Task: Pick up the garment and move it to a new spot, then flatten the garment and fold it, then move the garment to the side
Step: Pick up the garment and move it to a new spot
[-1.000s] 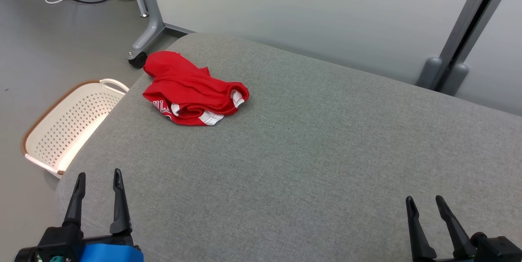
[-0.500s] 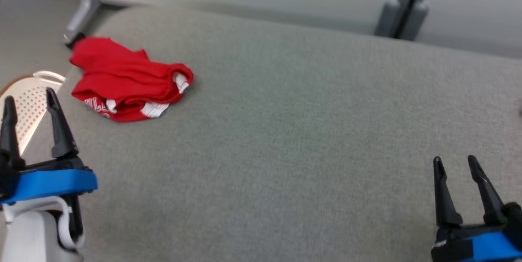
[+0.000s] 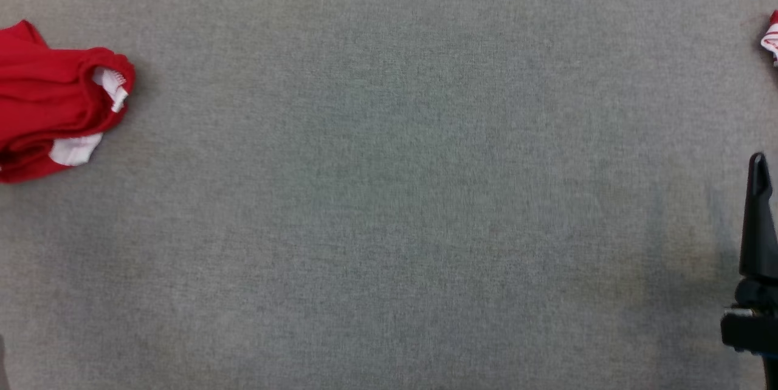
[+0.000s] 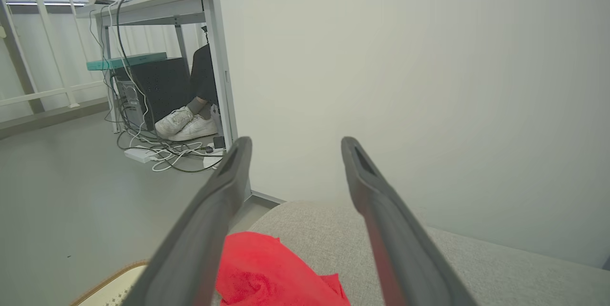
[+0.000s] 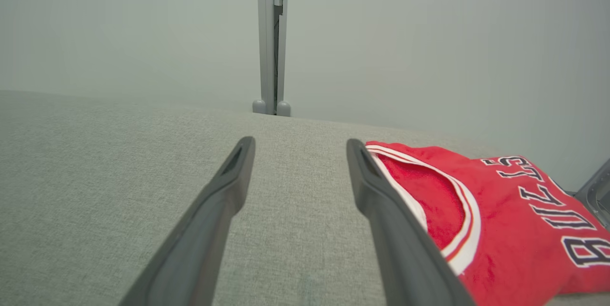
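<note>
Field notes, pickup not yet begun.

The red garment (image 3: pixel 48 104) lies crumpled at the left edge of the head view, on the grey fabric-covered table (image 3: pixel 389 195). White trim shows among its folds. In the left wrist view it sits at bottom centre, near the table's corner, with a basket (image 4: pixel 109 280) rim at lower left.

The left claw (image 4: pixel 295 146) is released, with its fingers spread wide, nothing between them and no sign of contact with the cloth. The right claw (image 5: pixel 300 144) is likewise released and empty over bare table. One finger (image 3: pixel 757 226) shows at the right edge of the head view.

A second jersey (image 5: pixel 514 210), red with dark lettering, lies flatter at lower right of the right wrist view. The claw does not touch it.

Handling, as a judgement: the garment looks light, limp and not fragile. It should sag from any pinch point and unfurl when lifted. The raised ridge of the bunch or the trimmed opening looks the likeliest hold, since the layers stack thicker there. A shallow pinch may catch only one layer, and the cloth may drag on the fabric cover.
</note>
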`<state>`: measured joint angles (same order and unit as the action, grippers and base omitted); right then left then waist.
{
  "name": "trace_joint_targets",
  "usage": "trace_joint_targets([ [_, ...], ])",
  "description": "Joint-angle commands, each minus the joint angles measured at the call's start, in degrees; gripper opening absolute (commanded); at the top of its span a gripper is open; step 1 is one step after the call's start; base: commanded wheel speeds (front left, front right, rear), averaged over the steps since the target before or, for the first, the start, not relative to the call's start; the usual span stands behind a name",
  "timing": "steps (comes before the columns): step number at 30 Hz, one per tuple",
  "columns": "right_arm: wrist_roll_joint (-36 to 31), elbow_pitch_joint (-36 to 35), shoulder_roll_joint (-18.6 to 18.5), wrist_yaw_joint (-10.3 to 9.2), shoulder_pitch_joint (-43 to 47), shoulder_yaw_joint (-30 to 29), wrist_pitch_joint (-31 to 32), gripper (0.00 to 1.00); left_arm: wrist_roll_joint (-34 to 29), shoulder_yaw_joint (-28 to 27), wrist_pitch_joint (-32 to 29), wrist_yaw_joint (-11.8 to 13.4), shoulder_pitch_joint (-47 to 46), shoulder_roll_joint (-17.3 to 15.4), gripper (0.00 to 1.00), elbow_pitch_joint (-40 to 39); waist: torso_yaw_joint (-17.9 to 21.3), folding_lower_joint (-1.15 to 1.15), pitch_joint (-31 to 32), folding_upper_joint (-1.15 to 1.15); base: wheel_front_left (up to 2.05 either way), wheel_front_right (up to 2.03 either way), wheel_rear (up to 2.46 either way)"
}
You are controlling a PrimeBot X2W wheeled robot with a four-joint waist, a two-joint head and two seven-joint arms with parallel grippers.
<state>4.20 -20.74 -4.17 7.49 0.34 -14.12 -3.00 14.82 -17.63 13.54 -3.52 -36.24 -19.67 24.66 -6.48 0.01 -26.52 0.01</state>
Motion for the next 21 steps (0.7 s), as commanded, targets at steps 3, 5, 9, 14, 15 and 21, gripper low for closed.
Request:
trace_joint_targets([
  [3, -0.7, -2.4, -0.5, 0.02, -0.5, -1.2, 0.9, 1.00, 0.3, 0.7, -3.1, -0.3, -4.8, -2.1, 1.00, 5.8, -0.2, -0.01, -3.2, -0.01, 0.00, 0.00, 0.00],
  [5, -0.6, -3.6, -0.5, 0.02, -0.3, -1.7, 1.3, 1.00, 0.4, 1.5, -5.4, -0.9, -7.7, -3.4, 1.00, 9.4, -0.1, -0.01, -4.6, -0.01, 0.00, 0.00, 0.00],
  [9, -0.3, -4.8, -1.1, 0.02, -0.9, -2.4, 2.0, 1.00, 1.2, 4.1, -12.7, -2.3, -12.1, -4.6, 1.00, 17.9, -0.3, -0.01, -6.7, -0.01, 0.00, 0.00, 0.00],
  [14, -0.2, -5.3, -1.5, 0.02, -1.5, -2.7, 2.5, 1.00, 2.4, 6.1, -20.1, -3.2, -15.9, -5.0, 1.00, 25.9, -0.5, -0.01, -7.7, -0.01, 0.00, 0.00, 0.00],
  [15, -0.3, -5.2, -1.5, 0.02, -1.7, -2.7, 2.5, 1.00, 3.5, 5.8, -21.7, -3.2, -16.4, -4.7, 1.00, 27.6, -0.6, -0.01, -7.7, -0.01, 0.00, 0.00, 0.00],
  [21, -0.3, -4.8, -1.4, 0.02, -2.0, -2.4, 2.6, 1.00, 4.6, 7.0, -31.5, -3.5, -17.2, -4.5, 1.00, 35.1, -0.7, -0.01, -7.5, -0.01, 0.00, 0.00, 0.00],
])
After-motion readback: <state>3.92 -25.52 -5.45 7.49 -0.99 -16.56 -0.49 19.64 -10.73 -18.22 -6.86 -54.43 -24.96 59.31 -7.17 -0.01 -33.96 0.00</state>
